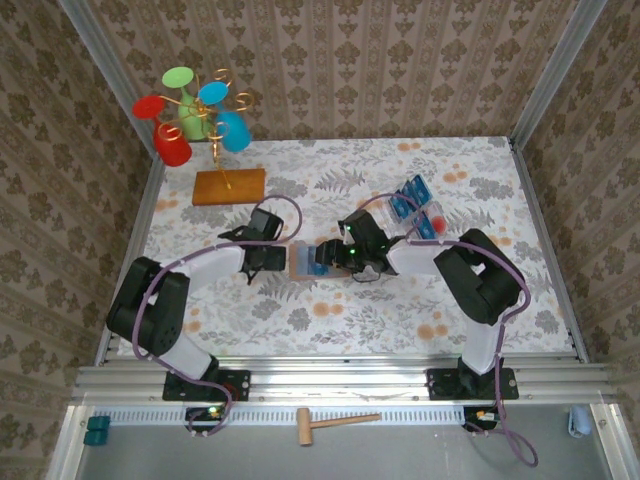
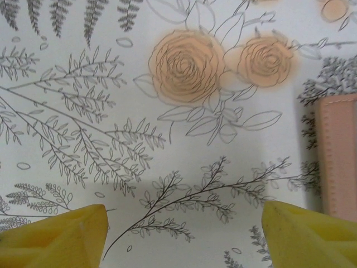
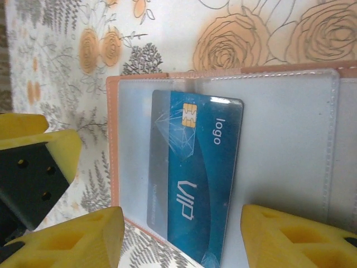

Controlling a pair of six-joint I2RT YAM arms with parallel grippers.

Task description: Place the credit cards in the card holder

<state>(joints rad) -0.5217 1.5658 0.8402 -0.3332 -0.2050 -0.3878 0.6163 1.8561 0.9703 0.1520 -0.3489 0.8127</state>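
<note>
The tan card holder (image 1: 299, 264) lies open at the table's middle, pale inside up (image 3: 279, 139). One blue credit card (image 3: 195, 173), marked "VIP", rests on that inside; its left strip looks greyed, as if under the clear pocket. My right gripper (image 3: 181, 237) is open, its yellow fingers (image 3: 83, 240) on either side of the card's near end without touching it. From above, this gripper (image 1: 335, 256) hovers over the holder and card (image 1: 322, 255). My left gripper (image 2: 184, 234) is open over bare cloth just left of the holder's edge (image 2: 337, 156). More blue credit cards (image 1: 405, 205) sit in a clear tray.
The clear tray (image 1: 425, 212) with a red spot stands right of and behind the holder. A wooden slab (image 1: 228, 186) with a gold stem carrying coloured cups (image 1: 190, 110) is at the back left. Walls close in the table on three sides.
</note>
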